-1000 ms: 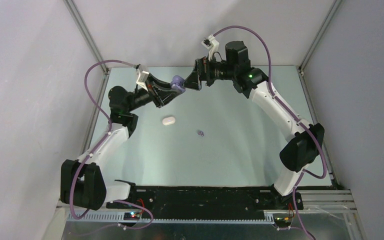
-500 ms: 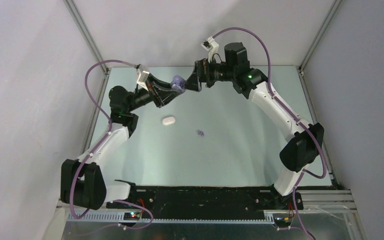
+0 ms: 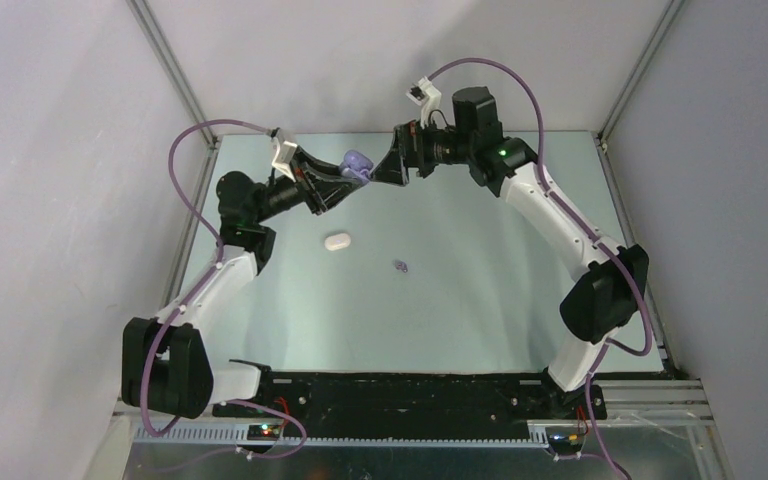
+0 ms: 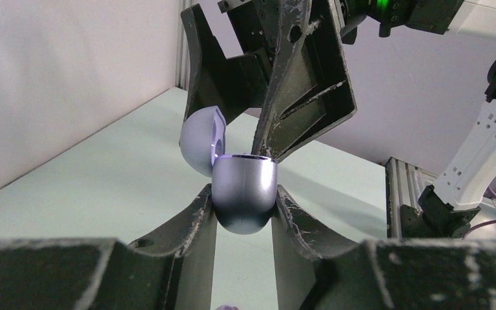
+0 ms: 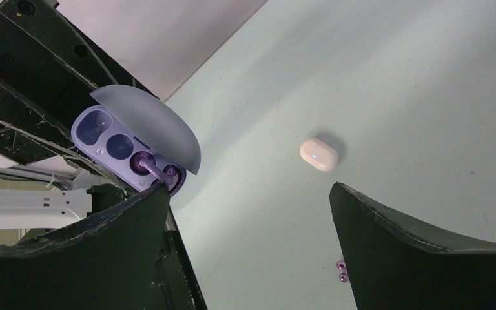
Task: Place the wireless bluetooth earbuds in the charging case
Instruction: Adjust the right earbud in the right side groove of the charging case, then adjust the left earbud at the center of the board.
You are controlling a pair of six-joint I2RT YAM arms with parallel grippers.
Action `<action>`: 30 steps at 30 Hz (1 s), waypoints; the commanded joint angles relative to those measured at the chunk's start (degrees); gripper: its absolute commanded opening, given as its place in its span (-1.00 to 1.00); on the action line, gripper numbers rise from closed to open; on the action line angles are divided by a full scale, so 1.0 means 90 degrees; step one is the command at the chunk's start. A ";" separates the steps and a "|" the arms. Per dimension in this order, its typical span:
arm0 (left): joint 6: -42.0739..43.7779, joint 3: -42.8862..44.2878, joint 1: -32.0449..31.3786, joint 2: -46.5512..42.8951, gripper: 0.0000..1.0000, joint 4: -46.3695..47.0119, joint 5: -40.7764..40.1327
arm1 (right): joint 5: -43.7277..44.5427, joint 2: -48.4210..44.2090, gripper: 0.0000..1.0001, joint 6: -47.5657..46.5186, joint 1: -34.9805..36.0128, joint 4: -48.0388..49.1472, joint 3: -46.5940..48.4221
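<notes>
Two grippers are met above the far part of the counter (image 3: 480, 290). The left gripper (image 4: 245, 200) is pinched on the lower half of a purple charging case (image 4: 244, 184), one finger pressed to each side, and the hinged lid (image 4: 199, 145) is swung open above it. Four round recesses are seen inside, all in the base; whether any is filled cannot be told.

The right gripper (image 5: 248, 188) is spread wide with nothing held, and is set just over the open mouth of the case; contact with the rim cannot be told.

Below the left gripper, a white case (image 3: 337, 242) lies shut on the counter. Further toward the arm bases, well apart from both grippers, the purple earbuds (image 3: 401, 265) lie together. No white earbuds are seen.

The earbuds are judged light, hard, smooth and prone to roll or slip, so they would best be taken across the broader body with a gentle pinch. The glossy case is best held by its base, so the lid is left free.
</notes>
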 commanded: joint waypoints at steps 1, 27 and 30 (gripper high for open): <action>-0.0002 0.0113 0.0027 -0.0087 -1.00 0.0412 0.0029 | -0.1259 -0.0360 0.98 -0.0427 -0.0169 0.0272 -0.0142; -0.0252 -0.0187 0.0544 -0.0666 -1.00 -0.0489 -0.0737 | 0.0453 -0.0851 -0.26 -0.5396 0.0243 -0.0648 -0.3273; -0.0294 -0.0353 0.0552 -0.0839 -1.00 -0.0557 -0.0823 | 0.0483 -0.0292 -0.29 -0.5003 0.0230 -0.0616 -0.3015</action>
